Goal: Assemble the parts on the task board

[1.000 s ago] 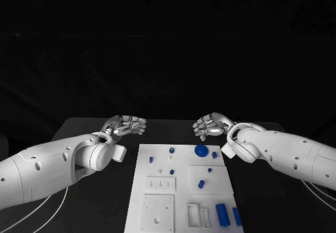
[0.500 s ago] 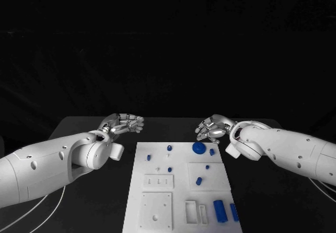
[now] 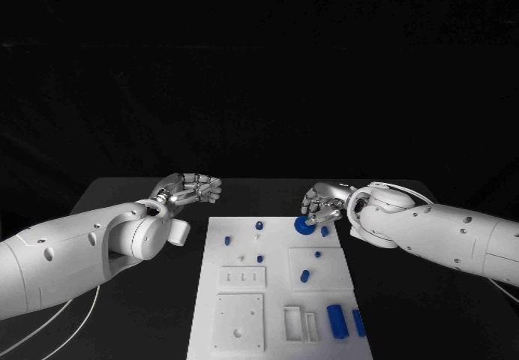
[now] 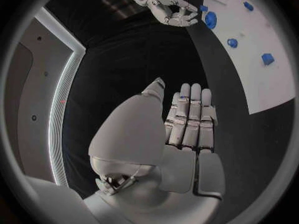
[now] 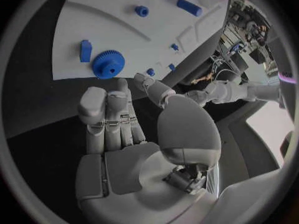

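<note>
The white task board (image 3: 244, 330) lies in the middle of the black table. A blue gear (image 3: 304, 224) sits at its far right corner, with a small blue block (image 3: 325, 232) beside it. My right hand (image 3: 328, 204) hovers just over the gear, fingers loosely bent and holding nothing. In the right wrist view its fingertips (image 5: 93, 93) stop short of the gear (image 5: 109, 64). My left hand (image 3: 193, 189) hangs off the board's far left corner, loosely curled and holding nothing. Small blue pegs (image 3: 259, 224) and two blue cylinders (image 3: 337, 321) rest on the board.
Raised white blocks with slots and holes (image 3: 240, 321) take up the board's near half. Bare black table (image 3: 130, 315) runs along both long sides of the board. The left wrist view shows the right hand (image 4: 168, 5) beside the gear (image 4: 210, 19).
My right hand has come down and toward the board's far right corner, ending over the blue gear. The left hand has stayed about where it was.
</note>
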You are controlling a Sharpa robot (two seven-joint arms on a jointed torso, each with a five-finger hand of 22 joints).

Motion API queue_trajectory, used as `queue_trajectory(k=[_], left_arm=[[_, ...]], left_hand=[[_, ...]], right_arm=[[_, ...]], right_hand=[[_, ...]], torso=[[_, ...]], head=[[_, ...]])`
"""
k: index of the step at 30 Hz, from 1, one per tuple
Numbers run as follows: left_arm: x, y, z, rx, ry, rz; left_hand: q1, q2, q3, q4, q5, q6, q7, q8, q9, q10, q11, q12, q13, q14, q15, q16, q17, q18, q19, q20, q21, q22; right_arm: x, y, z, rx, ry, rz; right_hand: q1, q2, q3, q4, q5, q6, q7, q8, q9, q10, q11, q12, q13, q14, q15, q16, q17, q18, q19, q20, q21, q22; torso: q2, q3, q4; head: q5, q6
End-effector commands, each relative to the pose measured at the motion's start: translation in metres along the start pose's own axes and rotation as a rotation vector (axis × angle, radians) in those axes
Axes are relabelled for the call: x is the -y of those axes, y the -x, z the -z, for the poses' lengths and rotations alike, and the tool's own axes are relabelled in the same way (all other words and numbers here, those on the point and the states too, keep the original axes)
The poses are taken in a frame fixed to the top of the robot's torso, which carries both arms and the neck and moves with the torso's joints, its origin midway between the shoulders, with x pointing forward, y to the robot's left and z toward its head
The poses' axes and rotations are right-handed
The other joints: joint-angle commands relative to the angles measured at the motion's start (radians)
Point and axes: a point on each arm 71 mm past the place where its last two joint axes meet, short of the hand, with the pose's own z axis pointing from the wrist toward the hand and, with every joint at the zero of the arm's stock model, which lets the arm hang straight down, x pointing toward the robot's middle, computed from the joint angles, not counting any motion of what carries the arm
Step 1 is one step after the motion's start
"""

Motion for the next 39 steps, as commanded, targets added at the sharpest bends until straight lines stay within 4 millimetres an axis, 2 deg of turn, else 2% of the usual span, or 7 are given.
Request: queue_trajectory(k=[1, 5, 7, 14, 24, 32, 39], left_arm=[[0.001, -0.003, 0.0, -0.024, -0.004, 0.006], [0.001, -0.003, 0.0, -0.026, -0.005, 0.007], [0.001, -0.003, 0.0, -0.027, -0.005, 0.007], [0.001, -0.003, 0.001, -0.029, -0.004, 0.008], [0.001, -0.003, 0.001, -0.031, -0.002, 0.007], [0.001, -0.003, 0.001, -0.032, -0.002, 0.007], [0.001, -0.003, 0.001, -0.033, 0.0, 0.007]], left_hand=[[0.008, 0.002, -0.008, 0.001, -0.001, 0.002, 0.004, -0.006, -0.001, -0.003, 0.004, 0.006, -0.002, -0.006, 0.0, 0.005, -0.001, 0.011, 0.001, 0.002, 0.003, 0.019], [0.008, 0.002, -0.008, 0.001, -0.001, 0.002, 0.004, -0.006, -0.002, -0.004, 0.004, 0.005, -0.002, -0.008, 0.001, 0.004, -0.002, 0.011, 0.001, 0.002, 0.003, 0.019], [0.008, 0.002, -0.009, 0.001, -0.001, 0.002, 0.004, -0.006, -0.002, -0.005, 0.005, 0.005, -0.003, -0.009, 0.001, 0.004, -0.003, 0.011, 0.001, 0.002, 0.003, 0.019], [0.009, 0.003, -0.009, 0.001, -0.001, 0.002, 0.004, -0.006, -0.002, -0.005, 0.005, 0.005, -0.003, -0.01, 0.001, 0.004, -0.003, 0.011, 0.001, 0.002, 0.003, 0.018], [0.009, 0.003, -0.009, 0.001, -0.001, 0.002, 0.005, -0.006, -0.002, -0.006, 0.005, 0.005, -0.003, -0.01, 0.001, 0.004, -0.004, 0.011, 0.001, 0.003, 0.003, 0.019], [0.009, 0.003, -0.01, 0.001, -0.001, 0.002, 0.005, -0.006, -0.002, -0.006, 0.005, 0.005, -0.004, -0.01, 0.002, 0.004, -0.004, 0.011, 0.001, 0.003, 0.003, 0.019], [0.009, 0.004, -0.01, 0.001, -0.001, 0.002, 0.005, -0.006, -0.002, -0.006, 0.005, 0.005, -0.004, -0.011, 0.002, 0.005, -0.005, 0.011, 0.001, 0.003, 0.003, 0.018]], right_arm=[[-0.001, 0.002, 0.0, 0.065, -0.03, 0.171], [-0.005, 0.001, -0.001, 0.104, -0.031, 0.206], [-0.006, 0.0, -0.001, 0.115, -0.028, 0.226], [-0.008, -0.011, -0.002, 0.091, -0.034, 0.281], [-0.006, -0.021, -0.005, 0.063, -0.045, 0.301], [-0.006, -0.026, -0.008, 0.066, -0.04, 0.295], [-0.007, -0.027, -0.01, 0.069, -0.035, 0.29]], right_hand=[[-0.006, -0.005, 0.01, 0.001, -0.005, 0.001, 0.005, -0.004, 0.001, -0.021, 0.004, -0.015, 0.004, 0.006, 0.004, 0.008, -0.008, 0.188, 0.043, -0.007, 0.001, 0.003], [-0.01, -0.022, 0.022, 0.012, -0.047, -0.019, 0.019, -0.018, -0.005, -0.093, 0.026, -0.068, -0.013, 0.002, 0.024, 0.017, -0.022, 0.188, 0.042, 0.006, -0.005, -0.007], [-0.007, -0.038, 0.035, 0.022, -0.067, -0.033, 0.021, -0.027, -0.009, -0.161, 0.047, -0.117, -0.037, 0.0, 0.043, 0.025, -0.03, 0.188, 0.044, 0.022, -0.009, -0.014], [0.008, -0.08, 0.055, 0.051, -0.127, -0.059, 0.009, -0.041, -0.02, -0.23, 0.08, -0.158, -0.085, -0.008, 0.076, 0.049, -0.049, 0.188, 0.045, 0.053, -0.008, -0.029], [0.014, -0.104, 0.062, 0.077, -0.19, -0.076, -0.002, -0.047, -0.025, -0.258, 0.089, -0.156, -0.117, -0.017, 0.085, 0.066, -0.068, 0.188, 0.044, 0.063, -0.007, -0.039], [0.015, -0.104, 0.06, 0.083, -0.195, -0.07, 0.0, -0.043, -0.024, -0.258, 0.087, -0.153, -0.129, -0.021, 0.083, 0.072, -0.08, 0.188, 0.042, 0.062, -0.007, -0.043], [0.02, -0.101, 0.066, 0.091, -0.198, -0.068, 0.0, -0.041, -0.027, -0.191, 0.067, -0.123, -0.122, -0.025, 0.065, 0.08, -0.103, 0.188, 0.039, 0.05, -0.007, -0.046]], torso=[[-0.001, -0.0008, 0.001], [-0.001, -0.0009, 0.0012], [-0.001, -0.001, 0.0011], [0.0, -0.0006, 0.0009], [-0.001, -0.0002, 0.0018], [0.001, -0.0003, 0.0006], [0.0, -0.0006, 0.0009]], head=[[-0.003, -0.003], [-0.004, -0.005], [-0.004, -0.005], [-0.002, -0.007], [0.0, -0.012], [0.004, -0.014], [0.003, -0.018]])
